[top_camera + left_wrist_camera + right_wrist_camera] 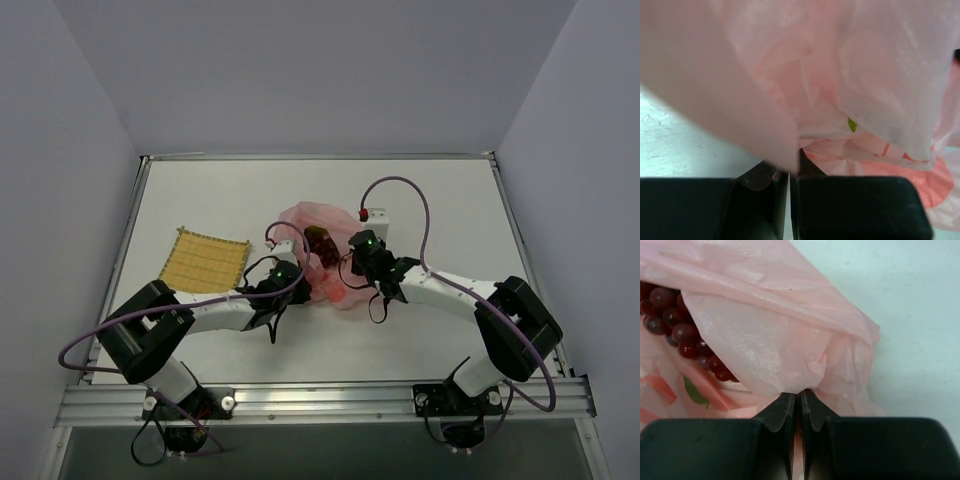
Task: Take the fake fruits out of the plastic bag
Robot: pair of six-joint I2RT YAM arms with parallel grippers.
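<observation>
Right of the yellow woven mat (pixel 205 262), pink plastic bag (pixel 312 220) pinched by left gripper (pixel 789 172) and right gripper (pixel 800 396), both pressed together on film. Probably light, limp, slippery; best taken at bunched folds, grape bunch (pixel 682 332) inside.

White bench (pixel 440 200), pale and matte, edged by a metal rail (pixel 320 398) along the near side. Toward the left, lying flat and turned at a slight angle: yellow woven mat (pixel 205 262). Near the middle, right of the mat and apart from it: plastic bag (pixel 300 214), pink, translucent, crinkled, slumped straight on the bare surface.
</observation>
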